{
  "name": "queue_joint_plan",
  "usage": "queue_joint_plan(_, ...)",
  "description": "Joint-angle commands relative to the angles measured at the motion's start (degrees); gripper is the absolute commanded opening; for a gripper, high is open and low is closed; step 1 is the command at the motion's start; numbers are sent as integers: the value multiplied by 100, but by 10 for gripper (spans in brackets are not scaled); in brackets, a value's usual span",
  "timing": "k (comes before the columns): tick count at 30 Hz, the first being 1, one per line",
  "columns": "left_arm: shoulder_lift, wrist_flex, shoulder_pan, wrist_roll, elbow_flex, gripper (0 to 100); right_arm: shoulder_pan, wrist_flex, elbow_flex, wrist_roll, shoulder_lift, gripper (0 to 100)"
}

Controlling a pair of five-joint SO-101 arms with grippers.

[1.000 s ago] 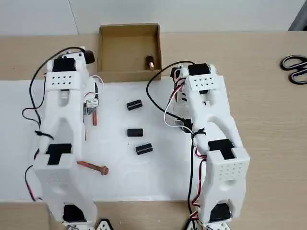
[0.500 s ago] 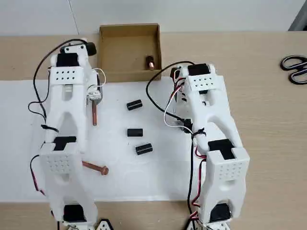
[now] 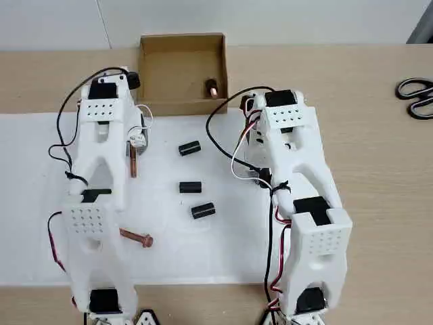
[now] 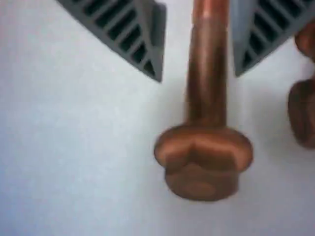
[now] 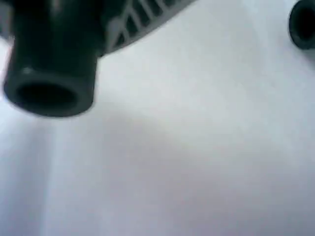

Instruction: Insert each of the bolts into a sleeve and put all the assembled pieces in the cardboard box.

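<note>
A black sleeve (image 5: pixel 49 64) is seen held beside a grey ribbed finger (image 5: pixel 142 17), with its hollow open end turned toward the camera. A white sheet (image 5: pixel 187 162) is spread beneath it, and a faint shadow is cast there. A second sleeve (image 5: pixel 302 24) is seen well apart, cut off by the edge.

White arms (image 3: pixel 298 156) (black, red cables (image 3: pixel 209 123))

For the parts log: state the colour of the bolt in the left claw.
The bolt is copper-coloured, clearest in the left wrist view.

Wooden table (image 3: pixel 365 135), white sheet (image 3: pixel 203 252), cardboard box (image 3: pixel 177 106), scissors (image 3: pixel 421 97)
</note>
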Motion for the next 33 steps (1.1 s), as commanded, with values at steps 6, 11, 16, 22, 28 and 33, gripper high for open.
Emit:
queue_joint_plan(6,193,-378,0,35,-268,96,31,22,-26,53,-338,3)
queue_joint_plan(11,545,-325,-18,35,-708,94,22,-22,-26,53,-338,3)
queue_joint_plan(16,941,-105,-18,35,-1385,93,22,-22,-26,53,-338,3)
queue_joint_plan(22,1442,316,9,9,-2018,6,22,-22,-26,53,-330,3)
queue_joint_plan(28,1556,598,26,26,-2440,6,22,-13,-26,53,-330,3)
queue_joint_plan(33,1503,607,35,35,-2607,6,13,40,-26,62,-338,3)
